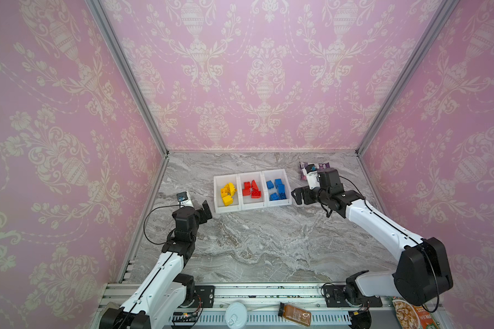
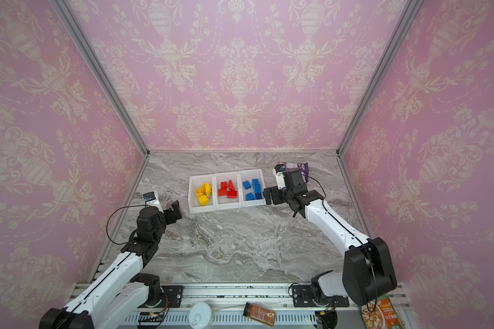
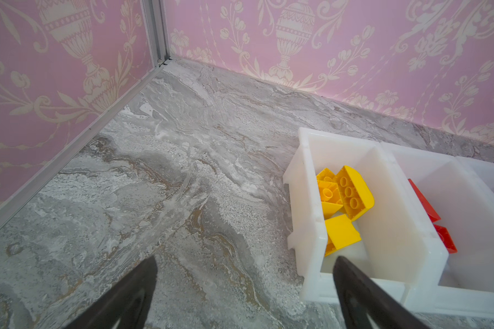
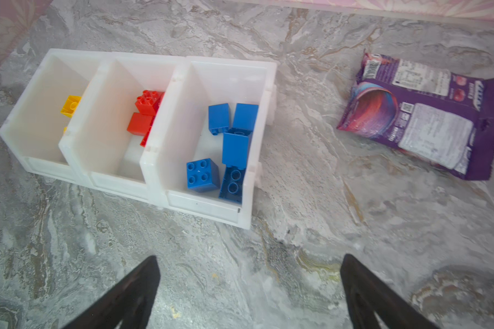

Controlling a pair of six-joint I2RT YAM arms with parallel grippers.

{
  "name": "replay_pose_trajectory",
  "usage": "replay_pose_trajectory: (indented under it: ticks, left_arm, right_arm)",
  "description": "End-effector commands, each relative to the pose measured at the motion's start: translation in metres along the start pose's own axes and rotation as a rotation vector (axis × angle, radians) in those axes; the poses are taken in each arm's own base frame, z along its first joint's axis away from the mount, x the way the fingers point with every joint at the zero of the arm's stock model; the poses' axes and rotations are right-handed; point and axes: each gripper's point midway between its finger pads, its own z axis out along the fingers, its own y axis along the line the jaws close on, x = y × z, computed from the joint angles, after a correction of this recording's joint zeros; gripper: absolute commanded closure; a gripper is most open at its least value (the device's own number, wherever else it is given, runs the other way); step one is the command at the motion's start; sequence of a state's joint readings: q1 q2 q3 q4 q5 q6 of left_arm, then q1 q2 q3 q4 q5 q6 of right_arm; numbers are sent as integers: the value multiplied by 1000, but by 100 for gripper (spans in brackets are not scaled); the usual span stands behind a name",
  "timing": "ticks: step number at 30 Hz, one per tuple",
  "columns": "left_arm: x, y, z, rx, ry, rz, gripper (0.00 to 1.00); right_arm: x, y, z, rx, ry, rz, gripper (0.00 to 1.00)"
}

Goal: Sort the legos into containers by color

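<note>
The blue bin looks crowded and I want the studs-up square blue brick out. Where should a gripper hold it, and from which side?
From straight above, with the open right gripper, which is nearest. Pinch the square brick on the flat faces toward the front lip and back wall of the bin; those look free, while a tipped brick crowds one side.

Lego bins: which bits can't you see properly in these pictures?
- Yellow legos, right wrist view: mostly hidden behind a wall of the containers.
- Red legos, left wrist view: half hidden by a divider wall.
- Purple packet, both top views: partly covered by the right arm; its print is too small to read.
- Top views: piled bricks too small to count.
</note>
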State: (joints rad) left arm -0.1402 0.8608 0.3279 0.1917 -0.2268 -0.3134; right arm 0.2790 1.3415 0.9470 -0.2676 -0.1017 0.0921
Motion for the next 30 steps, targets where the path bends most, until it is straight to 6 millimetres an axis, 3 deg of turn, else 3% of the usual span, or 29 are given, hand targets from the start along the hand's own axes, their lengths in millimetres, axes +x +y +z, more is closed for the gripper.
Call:
replay_pose_trajectory:
  ticks: [1,9,14,25,30]
  left_arm:
    - [-7,8,2,-43,-50,38,2]
    - [-19,22,6,-126,-119,102,2]
    - [-16,33,16,-159,-138,110,2]
    - [-2,47,46,-185,-173,169,1]
    - [-5,47,61,-158,-211,164,1]
  right_arm:
    - [6,-21,-7,32,-31,-7,0]
    - [16,-84,-10,215,-121,76,0]
    - [21,-110,-6,268,-206,109,0]
    - [26,-120,15,273,-330,70,0]
    - [32,-118,21,258,-363,61,0]
